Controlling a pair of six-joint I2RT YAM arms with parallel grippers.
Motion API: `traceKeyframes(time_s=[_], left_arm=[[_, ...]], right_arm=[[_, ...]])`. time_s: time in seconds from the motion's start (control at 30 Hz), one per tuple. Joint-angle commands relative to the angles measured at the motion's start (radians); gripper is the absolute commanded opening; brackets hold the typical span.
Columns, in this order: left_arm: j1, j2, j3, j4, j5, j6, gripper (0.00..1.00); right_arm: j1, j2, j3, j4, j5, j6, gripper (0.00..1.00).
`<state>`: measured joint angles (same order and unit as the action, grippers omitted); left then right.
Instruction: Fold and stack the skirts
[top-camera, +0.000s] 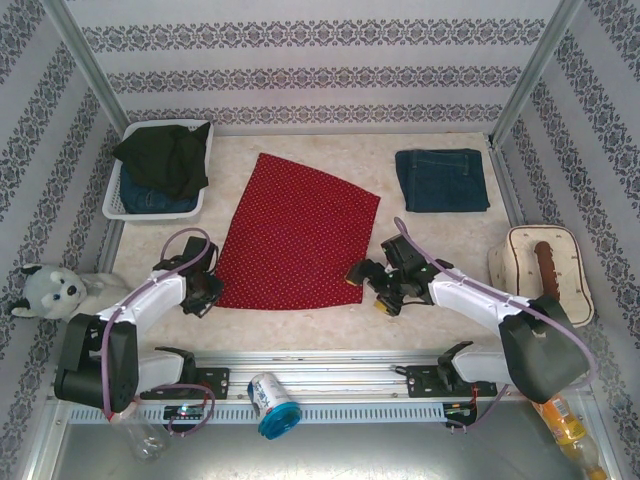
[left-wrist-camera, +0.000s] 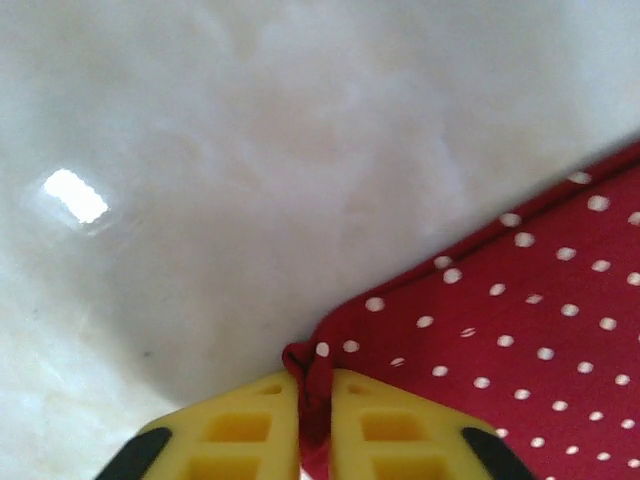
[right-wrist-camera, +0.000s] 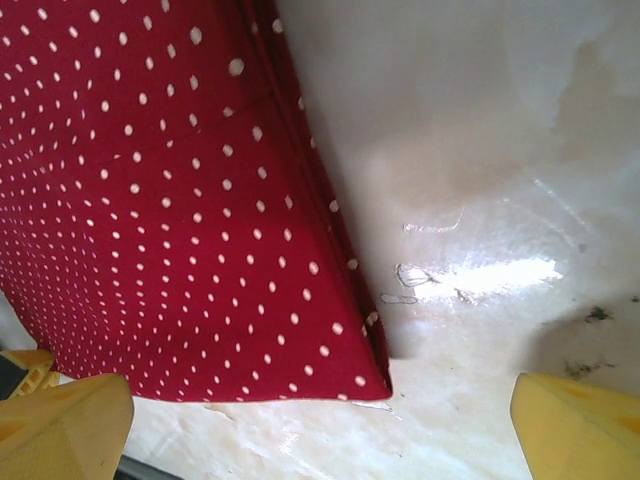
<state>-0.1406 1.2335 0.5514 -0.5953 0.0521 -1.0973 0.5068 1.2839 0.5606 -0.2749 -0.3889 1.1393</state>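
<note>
We found the red polka-dot skirt (top-camera: 295, 235) spread flat in the middle of the table (top-camera: 300, 325), a folded denim skirt (top-camera: 441, 179) at the far right and the black skirt (top-camera: 165, 155) heaped in the white basket (top-camera: 112, 200) at the far left. The left gripper (left-wrist-camera: 315, 385) was pinched tight on the red skirt's near left corner, its arm reaching low and forward. The right gripper (right-wrist-camera: 320, 420) stood wide open astride the near right corner, yellow fingers (right-wrist-camera: 65, 425) gripping nothing, arm stretched low inward.
</note>
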Motion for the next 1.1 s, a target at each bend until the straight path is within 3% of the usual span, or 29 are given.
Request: traceKeyframes(time_s=[0.0, 0.3, 0.63, 1.07], left_arm=[[0.004, -0.004, 0.050, 0.173, 0.050, 0.050, 0.04], [0.004, -0.148, 0.075, 0.092, 0.049, 0.059, 0.00], [0.004, -0.160, 0.052, 0.102, 0.061, 0.048, 0.00], [0.005, -0.167, 0.045, 0.107, 0.059, 0.045, 0.00]], right_arm=[[0.015, 0.015, -0.017, 0.047, -0.059, 0.044, 0.94], [0.026, 0.042, -0.034, 0.124, -0.102, 0.106, 0.69], [0.039, 0.076, -0.027, 0.096, -0.107, 0.112, 0.62], [0.042, 0.083, -0.029, 0.094, -0.061, 0.126, 0.60]])
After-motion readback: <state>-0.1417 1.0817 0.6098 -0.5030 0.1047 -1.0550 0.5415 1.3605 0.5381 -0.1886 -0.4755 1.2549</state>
